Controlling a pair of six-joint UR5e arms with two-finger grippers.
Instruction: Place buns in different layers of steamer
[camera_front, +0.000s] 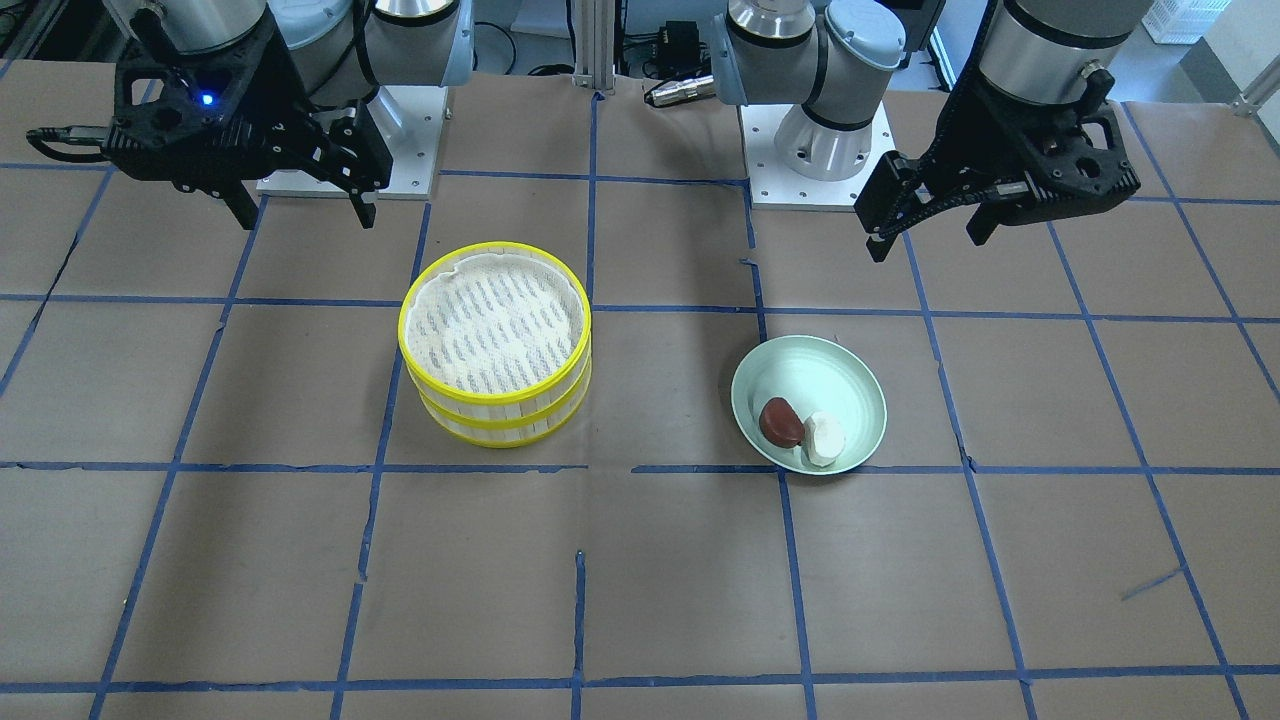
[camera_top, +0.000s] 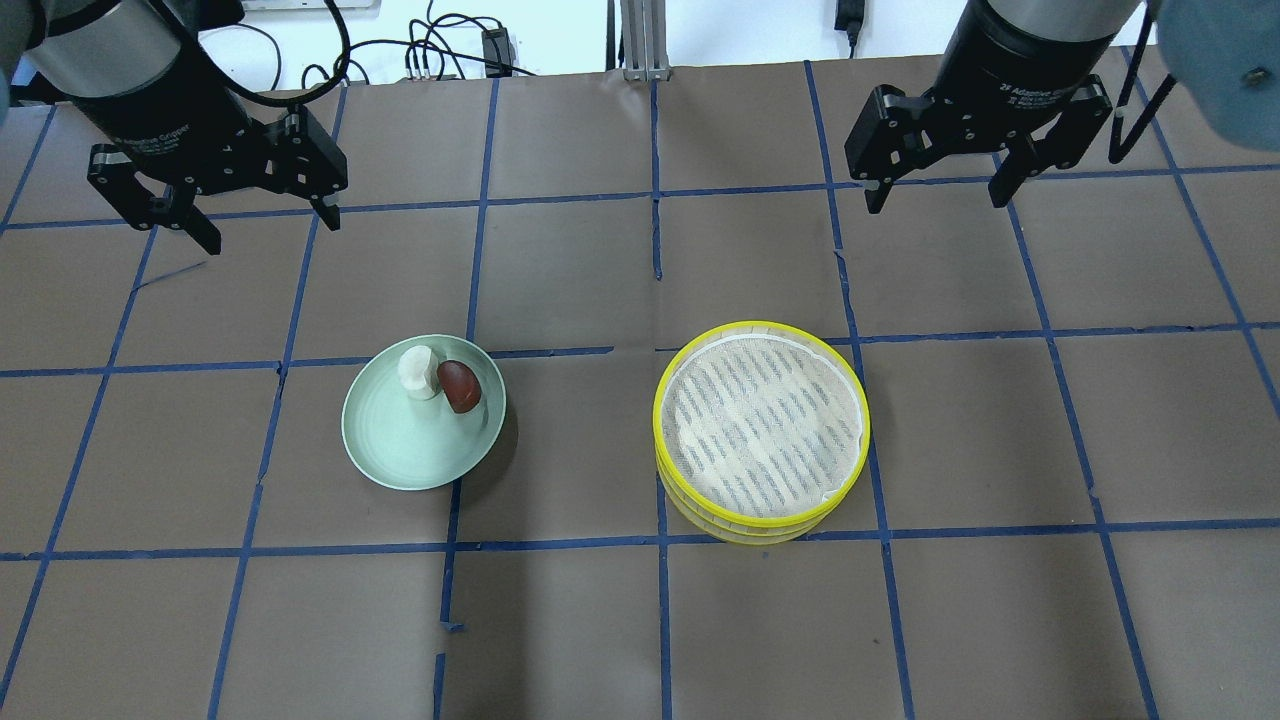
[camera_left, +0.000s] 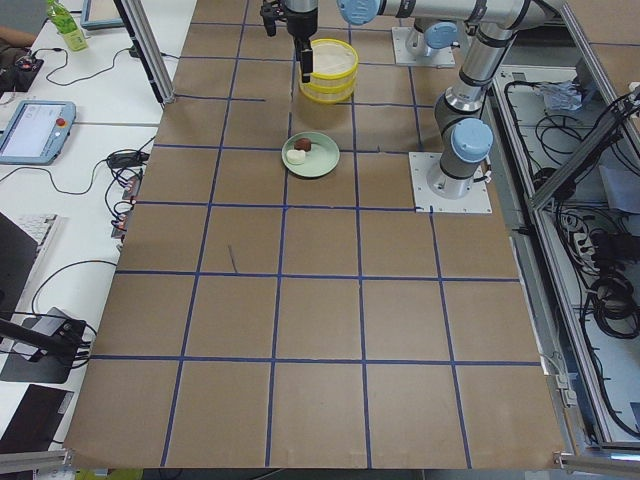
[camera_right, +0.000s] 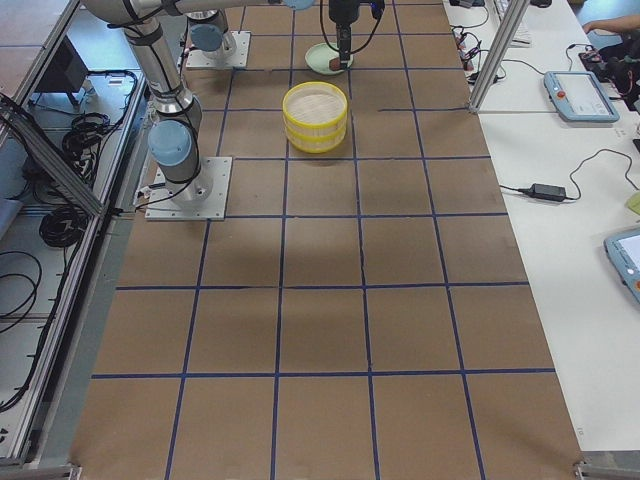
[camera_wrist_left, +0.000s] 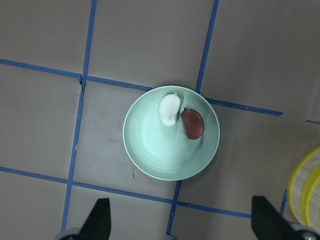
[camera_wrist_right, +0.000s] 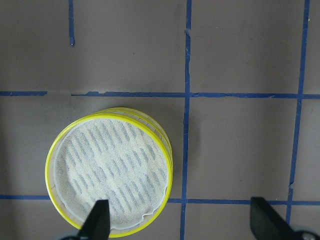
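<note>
The steamer (camera_top: 761, 430) stands with its two yellow-rimmed layers stacked; the top liner is bare. It also shows in the front view (camera_front: 495, 345) and the right wrist view (camera_wrist_right: 110, 172). The white bun (camera_top: 418, 371) and the reddish-brown bun (camera_top: 460, 386) lie side by side, touching, on the pale green plate (camera_top: 400, 450); the left wrist view shows the white bun (camera_wrist_left: 169, 109) and the brown bun (camera_wrist_left: 193, 124). My left gripper (camera_top: 265, 228) hangs open and empty high behind the plate. My right gripper (camera_top: 937, 195) hangs open and empty high behind the steamer.
The table is brown paper with a blue tape grid. The arm bases (camera_front: 820, 150) stand on white plates at the robot's edge. Monitors, cables and a green bottle (camera_left: 65, 25) lie on side desks beyond the table.
</note>
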